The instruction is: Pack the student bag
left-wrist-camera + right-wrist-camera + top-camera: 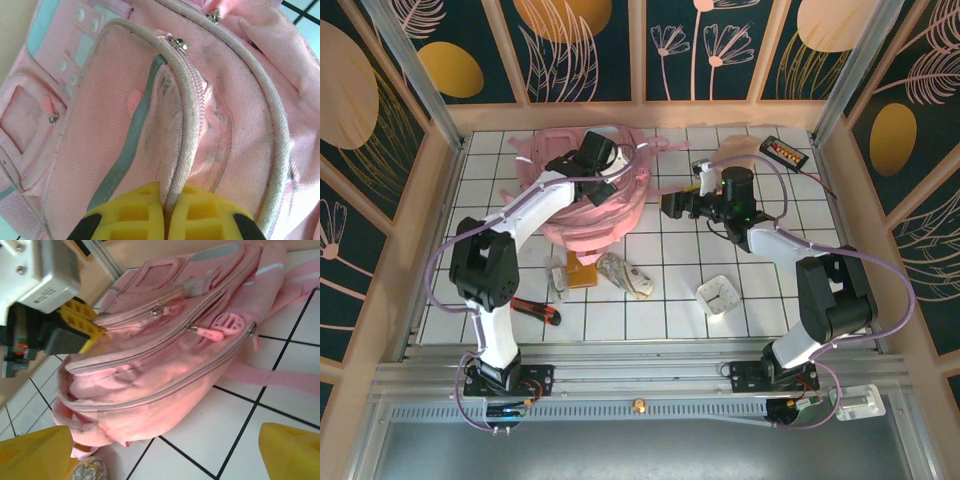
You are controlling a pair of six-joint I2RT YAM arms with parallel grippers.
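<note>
Lying near the far edge of the table, left of the middle, the student bag has its seam pinched by the left gripper, its jaws closed tight. The right gripper sits beside the bag, jaws wide apart, holding nothing.

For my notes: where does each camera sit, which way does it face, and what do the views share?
Top external: above and behind the bases, looking down at the tiled table, student bag, left arm and right arm.
Left wrist: close over the bag, left gripper shut on its edge.
Right wrist: low over the table, facing the bag sideways; right gripper open.
Shared: the bag in all three.
</note>
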